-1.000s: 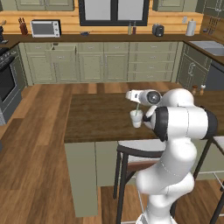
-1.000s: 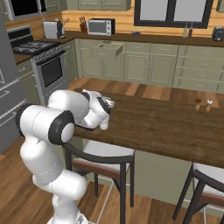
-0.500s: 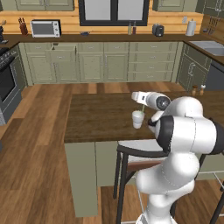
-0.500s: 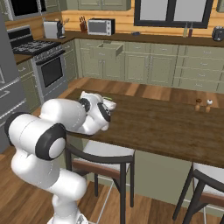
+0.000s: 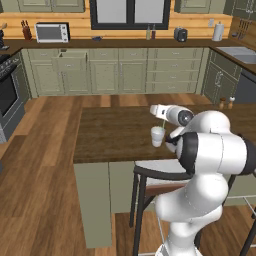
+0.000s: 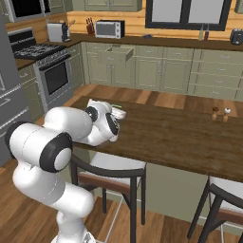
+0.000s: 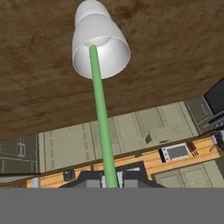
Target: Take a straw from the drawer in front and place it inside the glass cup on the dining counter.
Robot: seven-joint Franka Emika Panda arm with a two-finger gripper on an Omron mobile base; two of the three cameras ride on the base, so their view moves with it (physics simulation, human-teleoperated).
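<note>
A microwave [image 5: 49, 32] and knife block [image 5: 25, 30] sit on the wall counter; two shakers [image 6: 220, 114] stand together; a dark stool [image 5: 157, 176] waits below.

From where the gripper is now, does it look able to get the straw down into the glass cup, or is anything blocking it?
Probably yes. The gripper holds the straw, whose far end already sits inside the mouth of the glass cup. Nothing stands between them on the dining counter; the shakers are far off.
</note>
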